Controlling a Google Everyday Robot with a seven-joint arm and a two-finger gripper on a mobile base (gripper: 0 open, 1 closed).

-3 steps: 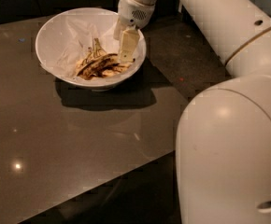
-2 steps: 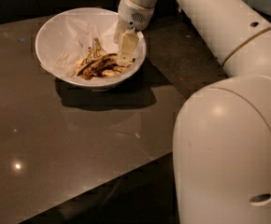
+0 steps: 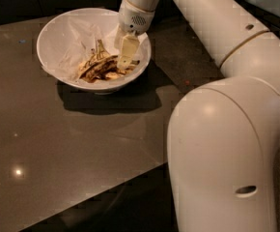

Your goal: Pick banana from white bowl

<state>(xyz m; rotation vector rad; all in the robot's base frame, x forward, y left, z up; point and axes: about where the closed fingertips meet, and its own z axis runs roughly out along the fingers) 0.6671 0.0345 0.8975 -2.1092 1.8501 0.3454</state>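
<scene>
The white bowl (image 3: 50, 30), lined with crinkled white paper, stands at the back of the dark table. The banana (image 3: 103, 68), brown-black blotched, lies in the bowl's near right part. Paler peel scraps with an upright stem (image 3: 100, 47) sit just behind it. My gripper (image 3: 125, 57) reaches down into the bowl from the upper right, and its tip is at the banana's right end, touching or just above it. The gripper hides part of that end.
The dark glossy table (image 3: 58, 149) stretches in front of and to the left of the bowl, with its near edge running diagonally at the lower right. My arm's large white links (image 3: 222, 144) fill the right side of the view.
The gripper has sunk slightly lower and to the left in the bowl, onto the banana's right end. The arm's big lower link has drifted a little left. The bowl has not moved.
</scene>
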